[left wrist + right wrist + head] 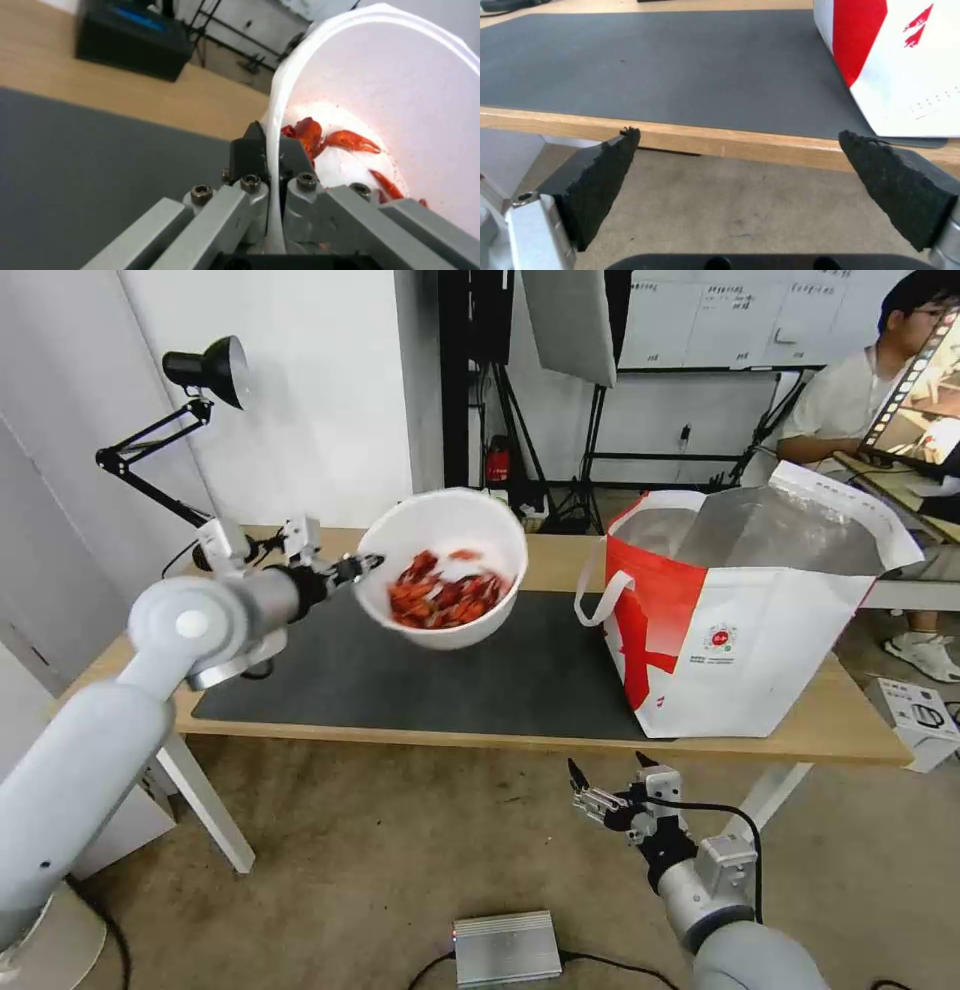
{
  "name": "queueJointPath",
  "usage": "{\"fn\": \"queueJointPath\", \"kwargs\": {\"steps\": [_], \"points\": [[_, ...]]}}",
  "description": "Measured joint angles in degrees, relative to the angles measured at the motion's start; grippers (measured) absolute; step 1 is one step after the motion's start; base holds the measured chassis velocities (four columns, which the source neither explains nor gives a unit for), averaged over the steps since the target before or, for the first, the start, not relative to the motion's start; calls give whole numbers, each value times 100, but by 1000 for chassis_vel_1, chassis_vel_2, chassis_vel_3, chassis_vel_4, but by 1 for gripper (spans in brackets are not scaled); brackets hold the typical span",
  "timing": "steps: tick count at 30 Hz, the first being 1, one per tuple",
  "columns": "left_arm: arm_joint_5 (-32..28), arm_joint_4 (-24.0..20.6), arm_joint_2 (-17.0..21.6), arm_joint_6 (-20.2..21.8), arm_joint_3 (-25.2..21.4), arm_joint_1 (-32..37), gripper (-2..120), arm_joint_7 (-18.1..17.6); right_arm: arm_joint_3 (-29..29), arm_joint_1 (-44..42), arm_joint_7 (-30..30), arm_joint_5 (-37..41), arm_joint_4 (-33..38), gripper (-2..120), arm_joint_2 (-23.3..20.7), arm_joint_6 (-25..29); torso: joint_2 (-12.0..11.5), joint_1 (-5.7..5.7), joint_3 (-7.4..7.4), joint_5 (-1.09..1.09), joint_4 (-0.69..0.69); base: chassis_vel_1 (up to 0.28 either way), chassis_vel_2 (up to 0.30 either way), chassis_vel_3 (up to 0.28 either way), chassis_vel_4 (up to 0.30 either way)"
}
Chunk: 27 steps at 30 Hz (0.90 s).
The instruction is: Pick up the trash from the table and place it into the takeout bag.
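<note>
The white round bowl (443,567) is held up in the air above the dark grey mat (430,670), tilted so that its open mouth faces up and back toward the head camera, and a heap of red shellfish scraps (445,595) is seen piled against its lower wall. In the left wrist view the bowl's thin white rim (274,150) is seen pinched edge-on between the two dark pads, with red claws (350,140) lying on the pale inside. The left gripper (368,563) is clamped on that rim at the side of the bowl away from the takeout bag (740,620), its jaws closed to the thickness of the wall. The bag is stood on the table (560,560) just beside the bowl, upright, its mouth gaping and silver lining (780,532) exposed, white strap handle (600,595) hanging toward the bowl. The right gripper (605,770) is held low, just in front of the table's front edge and slightly above the height of its top, jaws spread wide with nothing between them. Beyond the bowl, at the table's far end from the bag, a black desk lamp (205,370) is seen
</note>
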Motion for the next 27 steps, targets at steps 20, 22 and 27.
{"fn": "queueJointPath", "kwargs": {"steps": [20,22,27], "points": [[-352,659,-1191,-559,733,-1131,0,-130,0,0,0,0,0,100,0,0,1,0,-1,0,0,0,0,0,0],[-373,689,-1250,-580,757,-1178,0,-130,0,0,0,0,0,100,0,0,1,0,0,0,1,0,0,0,0],[-399,781,-1474,-647,905,-1338,0,-139,0,0,0,0,0,100,0,0,1,0,-1,0,1,0,0,0,0]]}}
